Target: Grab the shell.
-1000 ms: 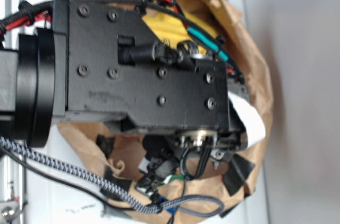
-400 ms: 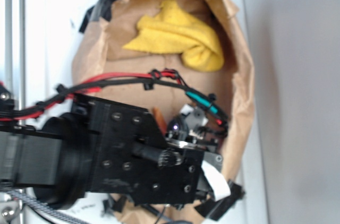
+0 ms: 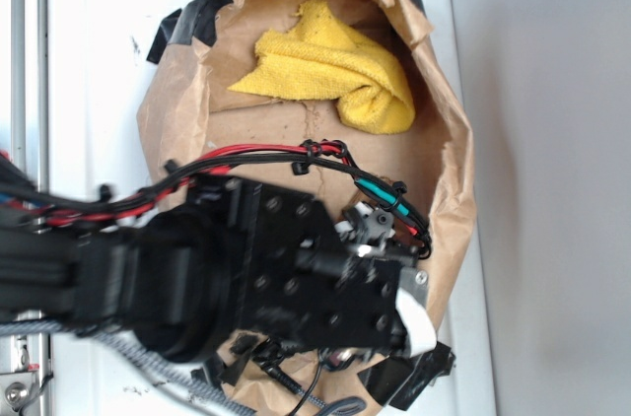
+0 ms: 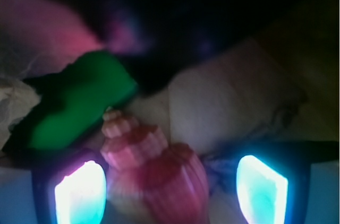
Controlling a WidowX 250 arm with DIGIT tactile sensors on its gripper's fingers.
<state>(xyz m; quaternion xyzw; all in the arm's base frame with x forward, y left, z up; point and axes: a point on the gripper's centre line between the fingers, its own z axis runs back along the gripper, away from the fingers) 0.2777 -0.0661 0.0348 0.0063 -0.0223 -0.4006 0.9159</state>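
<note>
Black arm (image 3: 246, 278), seemingly red-black cables (image 3: 246, 155).

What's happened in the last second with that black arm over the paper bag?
The arm swung from the bag's upper part toward its lower end, uncovering the yellow cloth. Its hand now straddles the shell, not yet closed. The paper bag and cloth shifted.

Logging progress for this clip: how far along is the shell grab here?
Done: the arm is down inside the paper bag, and the wrist view shows the shell between the glowing fingers of the end effector, beside a green block. In hand: lining up on it; the fingers stand wide open. Left: closing on the shell and lifting it.
</note>
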